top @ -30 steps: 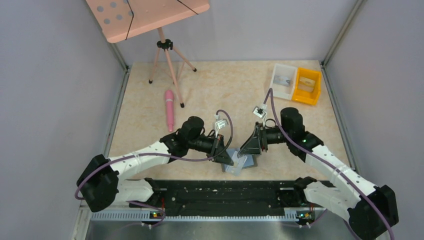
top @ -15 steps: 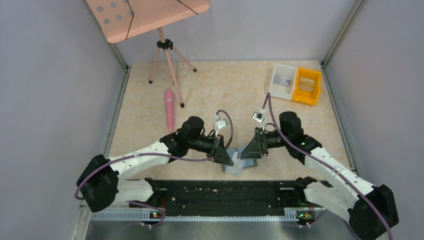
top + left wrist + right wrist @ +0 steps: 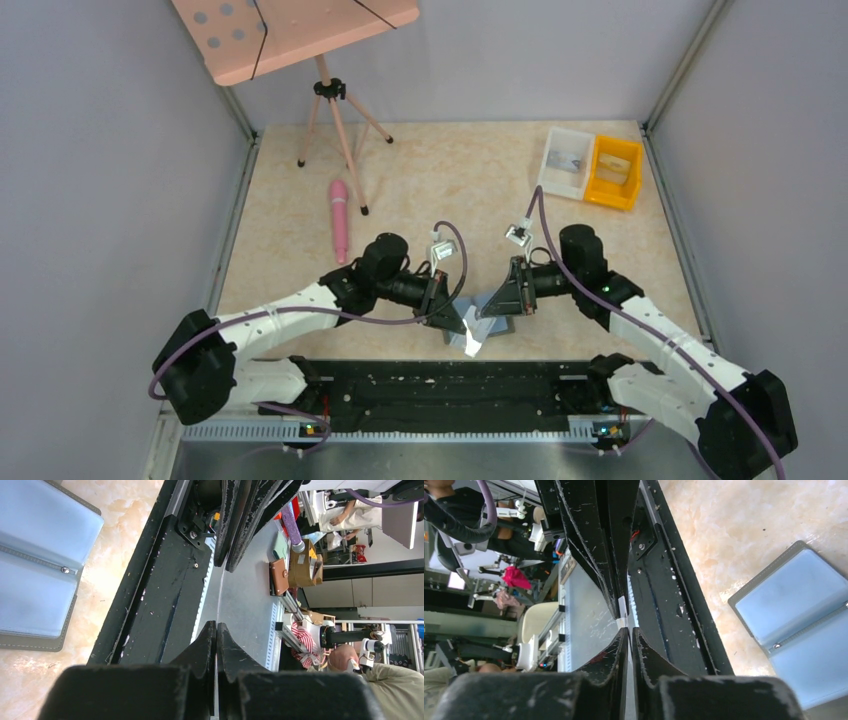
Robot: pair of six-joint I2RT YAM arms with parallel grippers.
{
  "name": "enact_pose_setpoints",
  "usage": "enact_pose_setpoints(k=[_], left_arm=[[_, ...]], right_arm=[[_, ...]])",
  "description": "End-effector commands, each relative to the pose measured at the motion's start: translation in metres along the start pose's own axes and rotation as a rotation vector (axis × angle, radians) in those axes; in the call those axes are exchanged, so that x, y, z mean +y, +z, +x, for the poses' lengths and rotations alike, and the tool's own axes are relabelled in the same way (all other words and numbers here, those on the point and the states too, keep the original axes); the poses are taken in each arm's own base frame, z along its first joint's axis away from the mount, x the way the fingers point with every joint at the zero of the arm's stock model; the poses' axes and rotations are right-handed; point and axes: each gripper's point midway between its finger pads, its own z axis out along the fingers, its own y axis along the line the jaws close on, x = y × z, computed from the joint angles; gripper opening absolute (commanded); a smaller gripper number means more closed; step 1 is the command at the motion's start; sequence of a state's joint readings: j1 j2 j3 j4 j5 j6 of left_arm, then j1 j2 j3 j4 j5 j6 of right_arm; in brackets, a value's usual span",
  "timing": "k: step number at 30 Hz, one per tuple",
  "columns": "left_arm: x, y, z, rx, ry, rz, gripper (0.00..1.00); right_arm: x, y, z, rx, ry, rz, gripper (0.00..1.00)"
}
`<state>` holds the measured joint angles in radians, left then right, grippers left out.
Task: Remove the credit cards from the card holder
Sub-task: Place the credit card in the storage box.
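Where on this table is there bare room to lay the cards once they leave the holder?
Widest: mid table, bordered by the pink stick, the tripod, the white bin and both wrists. A narrower strip: between the right arm and the wall, nearer than the yellow bin. Crowded: the near edge, where the left gripper and right gripper flank the card holder.

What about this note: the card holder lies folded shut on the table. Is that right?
Not quite. The card holder does lie on the table, but it is opened like a book, with its pale blue inner panels facing up. The left wrist view shows this plainly.
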<state>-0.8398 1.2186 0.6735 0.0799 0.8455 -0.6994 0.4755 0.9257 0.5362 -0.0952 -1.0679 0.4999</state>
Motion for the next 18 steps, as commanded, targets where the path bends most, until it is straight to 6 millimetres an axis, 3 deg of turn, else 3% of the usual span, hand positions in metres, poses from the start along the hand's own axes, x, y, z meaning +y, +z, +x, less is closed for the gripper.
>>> enact_pose_setpoints(k=[1, 3, 4, 7, 9, 12, 18], left_arm=[[-0.022, -0.005, -0.022, -0.061, 0.108, 0.033, 0.00], [-0.020, -0.005, -0.025, -0.069, 0.103, 0.013, 0.00], [-0.018, -0.005, -0.027, -0.070, 0.099, -0.002, 0.05], [-0.013, -0.008, -0.028, -0.064, 0.092, -0.051, 0.38], [-0.007, -0.011, -0.031, -0.078, 0.098, -0.104, 0.73], [-0.005, -0.019, -0.034, -0.091, 0.144, -0.163, 0.98], [0.010, -0.039, -0.042, -0.152, 0.220, -0.328, 0.99]], right_arm=[[0.013, -0.002, -0.007, -0.016, -0.048, -0.051, 0.00], [0.013, -0.002, -0.012, -0.028, -0.050, -0.040, 0.00], [0.012, -0.002, -0.016, -0.038, -0.051, -0.025, 0.00], [0.007, -0.003, -0.029, -0.078, -0.041, 0.031, 0.00], [0.003, -0.005, -0.039, -0.108, -0.033, 0.071, 0.00], [-0.006, -0.011, -0.054, -0.147, -0.022, 0.137, 0.00], [-0.037, -0.038, -0.082, -0.264, 0.044, 0.284, 0.00]])
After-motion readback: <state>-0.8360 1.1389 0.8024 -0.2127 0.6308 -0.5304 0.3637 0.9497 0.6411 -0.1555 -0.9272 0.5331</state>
